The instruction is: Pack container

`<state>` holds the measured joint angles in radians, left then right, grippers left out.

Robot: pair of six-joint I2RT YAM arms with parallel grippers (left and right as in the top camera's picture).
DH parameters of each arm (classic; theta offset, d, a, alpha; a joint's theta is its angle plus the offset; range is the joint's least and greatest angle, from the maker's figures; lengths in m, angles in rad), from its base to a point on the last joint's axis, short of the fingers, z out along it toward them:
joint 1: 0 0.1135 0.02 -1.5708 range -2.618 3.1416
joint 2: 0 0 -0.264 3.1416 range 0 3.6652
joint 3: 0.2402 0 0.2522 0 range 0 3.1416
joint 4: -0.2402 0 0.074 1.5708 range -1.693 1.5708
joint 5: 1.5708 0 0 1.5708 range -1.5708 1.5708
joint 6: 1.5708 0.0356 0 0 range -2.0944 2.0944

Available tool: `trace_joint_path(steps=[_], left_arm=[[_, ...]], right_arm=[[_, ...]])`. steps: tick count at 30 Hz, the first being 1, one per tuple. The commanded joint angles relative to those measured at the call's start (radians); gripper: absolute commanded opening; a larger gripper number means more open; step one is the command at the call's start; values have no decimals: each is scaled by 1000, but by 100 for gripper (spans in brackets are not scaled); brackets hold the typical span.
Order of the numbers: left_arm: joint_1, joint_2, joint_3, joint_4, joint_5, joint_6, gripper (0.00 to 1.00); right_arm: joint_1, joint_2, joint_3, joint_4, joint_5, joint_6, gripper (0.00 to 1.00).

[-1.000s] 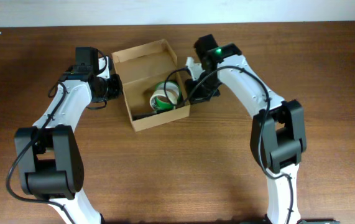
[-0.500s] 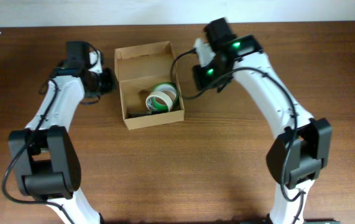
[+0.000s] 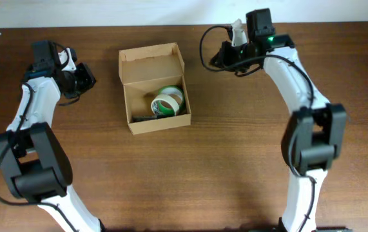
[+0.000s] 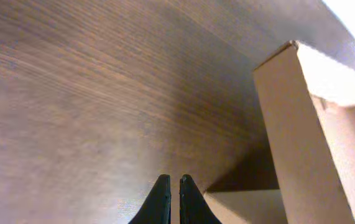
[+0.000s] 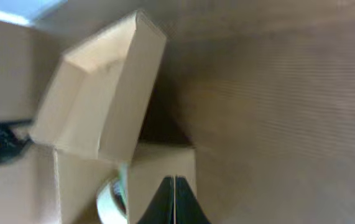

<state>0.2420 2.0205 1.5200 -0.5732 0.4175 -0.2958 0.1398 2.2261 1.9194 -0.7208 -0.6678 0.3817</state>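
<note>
retreat to upper corners: left end effector [image 3: 84,78] and right end effector [image 3: 217,58], both closed, empty; container [image 3: 150,64] holds tape rolls [image 3: 167,102], lid unclosed

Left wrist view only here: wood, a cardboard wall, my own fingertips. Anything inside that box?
Observer: Yes. Overhead, a green tape roll and a cream tape roll lie overlapping in the container, toward its right wall.
Operator: Right arm anywhere near it?
Observer: Near, not touching. The right gripper is shut and empty, off the container's far right corner.
</note>
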Motion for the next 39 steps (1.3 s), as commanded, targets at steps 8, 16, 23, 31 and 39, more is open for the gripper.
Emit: trace_joint_path(steps=[8,16,23,31,39], left_arm=[[15,176,20,182,350,-222,6],[-14,266,20,317,423,-346,5],[-53,289,20,454,476,-443,5],[-68,332,20,521,542,-520,2],[-69,332,21,531,588,-554,2]], right_arm=[[-30,274,11,389,-463,491,4],[18,313,11,434,-482,510,4],[53,317,11,442,-468,510,4],[52,317,11,442,-470,510,4],[56,317,11,450,-496,506,4]])
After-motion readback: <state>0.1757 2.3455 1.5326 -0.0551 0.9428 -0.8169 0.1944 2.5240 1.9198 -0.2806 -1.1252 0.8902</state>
